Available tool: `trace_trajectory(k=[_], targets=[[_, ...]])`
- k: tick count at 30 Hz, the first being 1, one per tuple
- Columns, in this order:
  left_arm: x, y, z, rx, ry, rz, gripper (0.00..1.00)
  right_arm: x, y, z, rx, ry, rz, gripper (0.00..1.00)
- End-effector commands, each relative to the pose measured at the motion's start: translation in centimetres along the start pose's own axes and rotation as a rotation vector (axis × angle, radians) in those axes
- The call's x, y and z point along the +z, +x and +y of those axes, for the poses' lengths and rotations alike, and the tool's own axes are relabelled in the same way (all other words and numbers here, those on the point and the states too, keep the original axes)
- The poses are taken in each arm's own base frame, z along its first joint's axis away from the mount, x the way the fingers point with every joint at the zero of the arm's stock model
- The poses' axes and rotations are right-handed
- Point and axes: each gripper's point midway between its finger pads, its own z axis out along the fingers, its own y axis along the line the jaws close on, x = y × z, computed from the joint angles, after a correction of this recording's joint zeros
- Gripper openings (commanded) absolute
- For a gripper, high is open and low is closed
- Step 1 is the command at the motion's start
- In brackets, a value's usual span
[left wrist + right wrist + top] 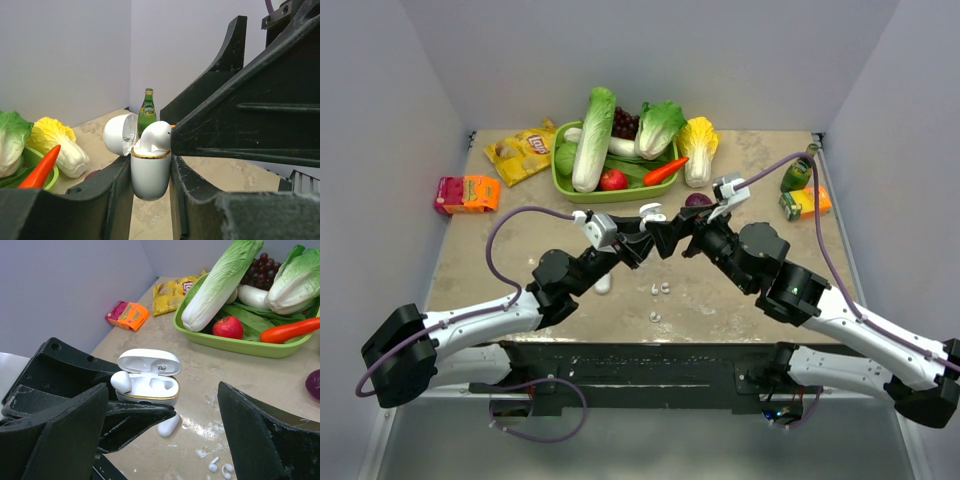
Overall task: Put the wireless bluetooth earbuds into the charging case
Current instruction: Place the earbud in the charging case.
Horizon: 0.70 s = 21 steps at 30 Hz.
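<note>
My left gripper (pixel 150 176) is shut on the white charging case (pixel 150 172) and holds it above the table, upright, with its lid (pixel 120 134) open. One white earbud (pixel 156 134) sits in the case's left slot (pixel 120 381) and sticks up out of it; the other slot is empty. My right gripper (pixel 162 388) is open wide around the case (pixel 150 386), and one of its fingers (pixel 240 120) is right beside the seated earbud. A larger white oval object lies on the table below the case, also in the top view (pixel 603 284).
Small white earbuds lie on the table near the front. A green tray (pixel 615 192) of vegetables stands behind. A chips bag (pixel 523 152), an orange box (pixel 467 193), a green bottle (pixel 798 172) and a juice carton (pixel 806 203) stand at the sides.
</note>
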Motion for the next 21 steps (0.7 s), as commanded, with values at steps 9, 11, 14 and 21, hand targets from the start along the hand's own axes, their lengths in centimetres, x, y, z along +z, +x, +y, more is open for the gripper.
trace_trajectory(k=[9,11,14,21], targets=[[0.7,-2.4,-0.8,-0.009,0.033,-0.068,0.00,0.4,-2.6,0.3,0.019,0.012,-0.067,0.93],[0.6,-2.7,-0.9,-0.009,0.036,-0.075,0.00,0.2,-2.5,0.1,0.020,0.021,-0.069,0.93],[0.5,-3.1,-1.0,-0.010,0.037,-0.086,0.00,0.1,-2.2,-0.3,0.013,0.035,-0.063,0.93],[0.3,-3.5,-1.0,-0.008,0.039,-0.096,0.00,-0.2,-1.9,-1.0,0.007,0.061,-0.060,0.93]])
